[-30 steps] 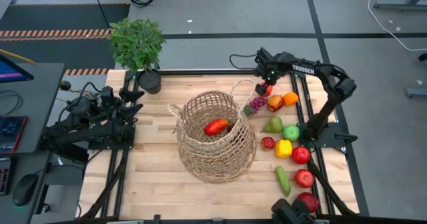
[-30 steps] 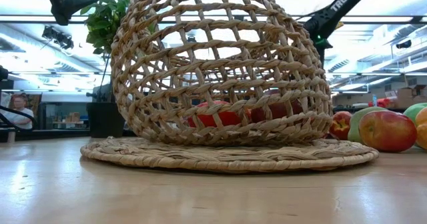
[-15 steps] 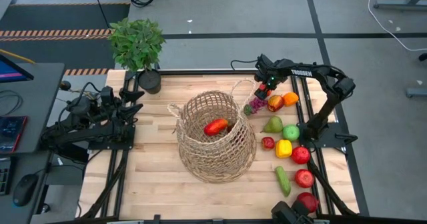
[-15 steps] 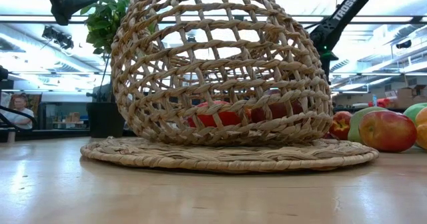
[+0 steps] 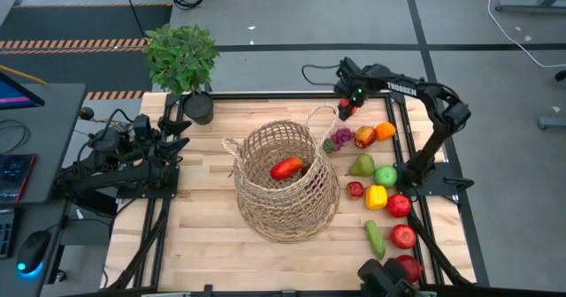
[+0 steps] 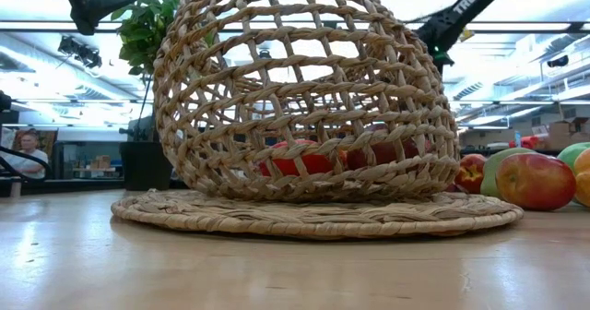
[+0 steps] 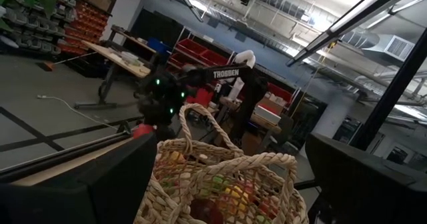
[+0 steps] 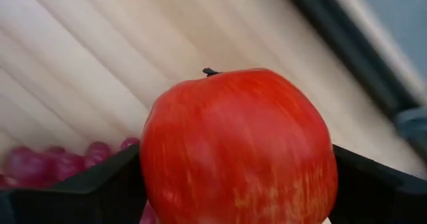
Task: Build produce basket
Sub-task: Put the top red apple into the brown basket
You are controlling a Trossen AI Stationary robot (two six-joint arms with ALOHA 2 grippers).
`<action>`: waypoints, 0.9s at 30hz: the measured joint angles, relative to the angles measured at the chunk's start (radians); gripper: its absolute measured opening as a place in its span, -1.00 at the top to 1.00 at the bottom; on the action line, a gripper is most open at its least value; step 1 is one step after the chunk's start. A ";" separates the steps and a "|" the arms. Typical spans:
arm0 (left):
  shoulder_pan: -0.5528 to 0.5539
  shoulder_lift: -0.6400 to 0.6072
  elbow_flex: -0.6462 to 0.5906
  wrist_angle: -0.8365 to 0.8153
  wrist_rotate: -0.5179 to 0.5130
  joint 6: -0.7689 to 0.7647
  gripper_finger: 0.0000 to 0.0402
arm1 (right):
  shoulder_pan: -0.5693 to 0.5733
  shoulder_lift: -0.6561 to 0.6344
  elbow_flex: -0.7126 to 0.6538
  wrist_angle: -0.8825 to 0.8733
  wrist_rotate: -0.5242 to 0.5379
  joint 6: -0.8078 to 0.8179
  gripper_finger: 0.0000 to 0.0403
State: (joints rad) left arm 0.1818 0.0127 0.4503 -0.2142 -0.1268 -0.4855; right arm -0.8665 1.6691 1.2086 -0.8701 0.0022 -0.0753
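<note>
Pinched on a red apple (image 8: 237, 147), the right gripper (image 5: 347, 110) hangs over the table's far right edge, beside the basket (image 5: 285, 180); the left gripper (image 5: 173, 131) waits spread wide at the left. Lifted low, the apple may catch the basket's loop handle (image 5: 320, 125); loosely held, it could drop among the produce (image 5: 378, 186), scattering the grapes (image 5: 339, 139)

Open-weave wicker basket (image 5: 285, 191) looking rough and matt on pale planked wood table (image 5: 195, 235), while the smooth, glossy plastic-looking red apple (image 8: 237, 147) fills the right wrist view.
</note>
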 joint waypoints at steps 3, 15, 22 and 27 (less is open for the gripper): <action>0.000 0.000 0.000 0.000 0.000 0.000 -0.94 | 0.000 0.000 0.091 -0.031 -0.043 0.012 -0.78; 0.000 0.000 0.000 0.000 0.000 0.000 -0.94 | 0.057 -0.001 0.491 -0.014 -0.482 0.132 -0.78; 0.000 0.000 0.000 0.000 0.000 0.000 -0.94 | 0.166 -0.002 0.659 0.085 -0.608 0.136 -0.78; 0.000 0.000 0.000 0.000 0.000 0.000 -0.94 | 0.276 -0.002 0.733 0.146 -0.631 0.097 -0.79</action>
State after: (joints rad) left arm 0.1818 0.0128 0.4503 -0.2142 -0.1269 -0.4858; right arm -0.5901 1.6669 1.9421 -0.7241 -0.6286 0.0214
